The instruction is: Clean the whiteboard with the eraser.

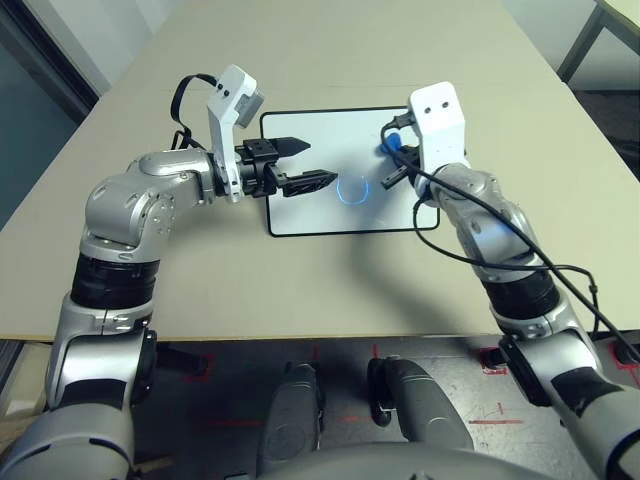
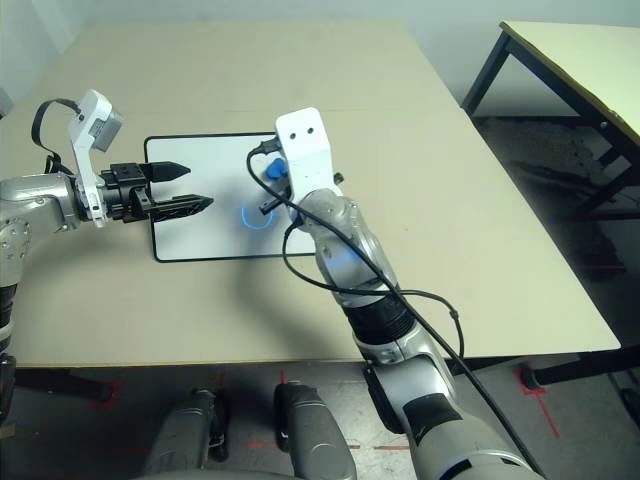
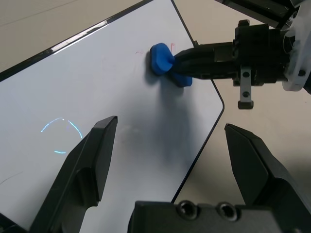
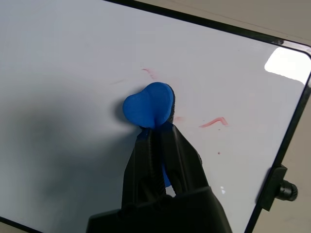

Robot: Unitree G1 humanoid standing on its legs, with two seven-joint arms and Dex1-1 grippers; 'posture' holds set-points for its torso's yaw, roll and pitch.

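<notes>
left gripper (image 3: 167,145) fingers spread wide above the whiteboard (image 3: 121,87); right gripper (image 3: 187,63) clamps the eraser (image 3: 163,60) near the board's corner, cyan doodle (image 3: 60,133) well apart.

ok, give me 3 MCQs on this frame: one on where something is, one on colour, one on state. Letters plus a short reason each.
1. Where is the eraser?
A. On the bare table beside the board
B. On the whiteboard, near its right end
C. Between the left gripper's fingers

2. What colour is the curved marker arc near the middle of the board?
A. Cyan
B. Green
C. Black

3. How do the left gripper and the right gripper stand?
A. Both open
B. Left shut, right open
C. Left open and empty, right shut on the eraser

Answers:
1 B, the blue block sits against the white surface by the right frame edge.
2 A, the arc reads light blue-green.
3 C, the left fingers are spread over the board; the right fingers pinch the eraser.
</notes>
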